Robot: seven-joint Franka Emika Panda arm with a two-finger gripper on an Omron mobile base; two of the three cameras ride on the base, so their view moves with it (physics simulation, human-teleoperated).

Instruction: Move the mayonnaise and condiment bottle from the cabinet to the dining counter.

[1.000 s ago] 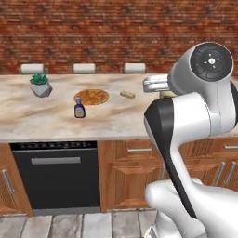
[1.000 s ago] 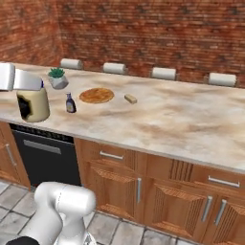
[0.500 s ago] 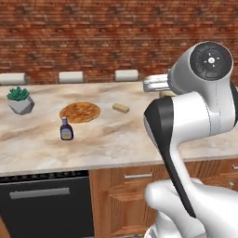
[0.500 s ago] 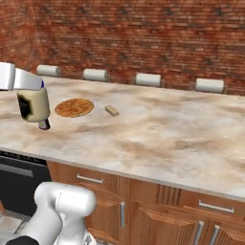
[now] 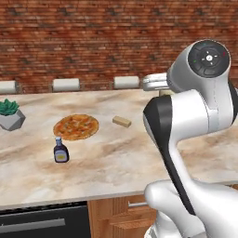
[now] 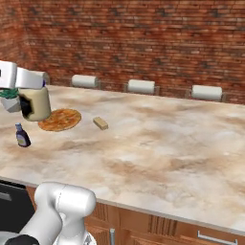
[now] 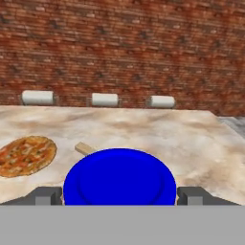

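My gripper (image 7: 119,197) is shut on the mayonnaise (image 7: 119,179); its blue lid sits between the two fingertips (image 7: 47,196). In the right base view the cream jar (image 6: 40,103) hangs in my gripper (image 6: 29,104) above the left part of the dining counter (image 6: 167,153). The condiment bottle (image 5: 60,151), dark with a pale label, stands upright on the dining counter (image 5: 121,160) near its front edge, left of the arm; it shows too below the held jar (image 6: 21,135). The cabinet is in view below the counter.
A pizza (image 5: 76,126) and a small tan block (image 5: 122,122) lie mid-counter, a potted plant (image 5: 9,114) at the far left. White stool tops (image 5: 126,82) line the far edge before a brick wall. A dark dishwasher front (image 5: 42,224) sits below.
Both base views have shifted right along the counter, so the pizza, bottle and plant now sit further left in the picture. The jar stays in the gripper.
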